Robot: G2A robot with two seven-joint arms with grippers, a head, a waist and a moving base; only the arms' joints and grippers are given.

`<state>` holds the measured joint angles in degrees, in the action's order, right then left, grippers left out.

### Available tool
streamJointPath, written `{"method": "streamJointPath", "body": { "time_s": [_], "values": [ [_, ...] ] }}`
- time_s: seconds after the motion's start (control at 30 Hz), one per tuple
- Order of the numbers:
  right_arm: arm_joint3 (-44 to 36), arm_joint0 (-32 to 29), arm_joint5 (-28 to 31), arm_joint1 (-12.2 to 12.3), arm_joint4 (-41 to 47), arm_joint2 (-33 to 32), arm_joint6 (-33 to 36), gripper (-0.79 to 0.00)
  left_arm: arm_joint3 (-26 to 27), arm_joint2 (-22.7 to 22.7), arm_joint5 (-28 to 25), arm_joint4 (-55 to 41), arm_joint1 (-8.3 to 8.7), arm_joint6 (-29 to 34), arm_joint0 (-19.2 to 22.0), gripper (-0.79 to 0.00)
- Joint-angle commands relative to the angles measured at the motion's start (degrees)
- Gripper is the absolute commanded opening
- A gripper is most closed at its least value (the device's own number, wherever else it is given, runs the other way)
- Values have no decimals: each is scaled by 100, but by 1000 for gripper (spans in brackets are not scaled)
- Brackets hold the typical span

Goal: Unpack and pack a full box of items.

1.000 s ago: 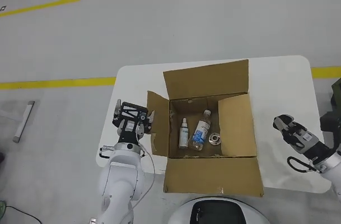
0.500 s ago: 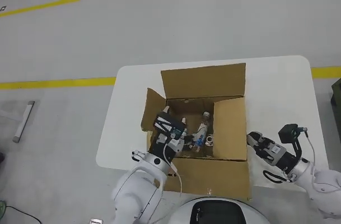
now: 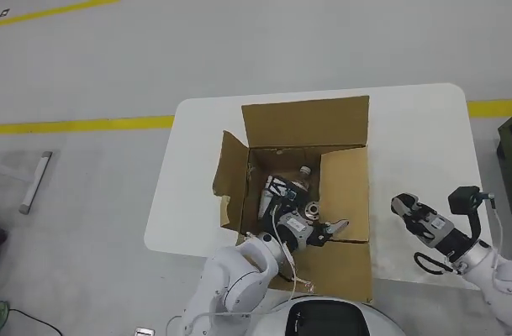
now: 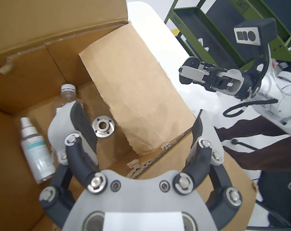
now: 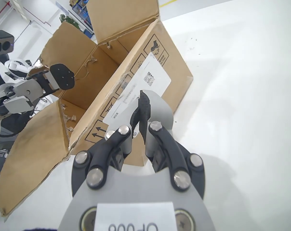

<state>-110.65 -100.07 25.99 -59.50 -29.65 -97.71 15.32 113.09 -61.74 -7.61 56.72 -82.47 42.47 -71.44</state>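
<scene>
Hovering left gripper (image 4: 137,111) over box (image 4: 140,73) with bottle (image 4: 66,95), fingers (image 4: 84,126) apart; holding right gripper (image 5: 143,102) pinched together beside box.

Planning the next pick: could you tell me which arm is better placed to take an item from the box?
Left, probably: left gripper open over the box, near the water bottle; right gripper shut, outside it.

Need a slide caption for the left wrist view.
Open left claw above the box containing a water bottle, spray bottle and metal flange.
</scene>
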Motion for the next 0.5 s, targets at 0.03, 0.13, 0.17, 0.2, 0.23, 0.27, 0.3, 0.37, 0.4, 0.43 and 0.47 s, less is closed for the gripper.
{"method": "streamJointPath", "body": {
  "time_s": [0.03, 0.13, 0.17, 0.2, 0.23, 0.27, 0.3, 0.37, 0.4, 0.43, 0.47],
  "values": [
    [-64, -127, 36, 1, 36, -116, -3, -785, -34, -26, 91, -193, -7, -9, 60, 0],
    [-128, -241, 64, -3, 48, -180, -16, -785, -34, -26, 91, -193, -7, -9, 60, 0],
    [-151, -274, 66, -4, 18, -198, -22, -785, -34, -26, 91, -193, -7, -9, 60, 0],
    [-171, -306, 66, -5, -16, -205, -19, -785, -34, -26, 91, -193, -7, -9, 60, 0],
    [-191, -331, 68, -8, -33, -202, -26, -785, -34, -26, 91, -193, -7, -9, 60, 0],
    [-202, -349, 70, -10, -48, -194, -36, -785, -70, -22, 174, -436, -17, -61, -15, 0],
    [-206, -359, 68, -13, -69, -183, -41, -785, -89, -46, 249, -720, -26, -112, -58, 0],
    [-207, -355, 69, -19, -110, -142, -54, -785, -226, -52, 194, -500, -9, -173, -1, 0],
    [-202, -347, 63, -22, -125, -124, -65, -785, -291, -13, 253, -534, -16, -255, -6, 0],
    [-199, -341, 61, -25, -132, -105, -64, -785, -355, 26, 364, -751, -36, -348, -10, 0],
    [-198, -333, 59, -27, -140, -94, -63, -785, -425, 61, 436, -860, -51, -415, 38, 0]
  ]
}}
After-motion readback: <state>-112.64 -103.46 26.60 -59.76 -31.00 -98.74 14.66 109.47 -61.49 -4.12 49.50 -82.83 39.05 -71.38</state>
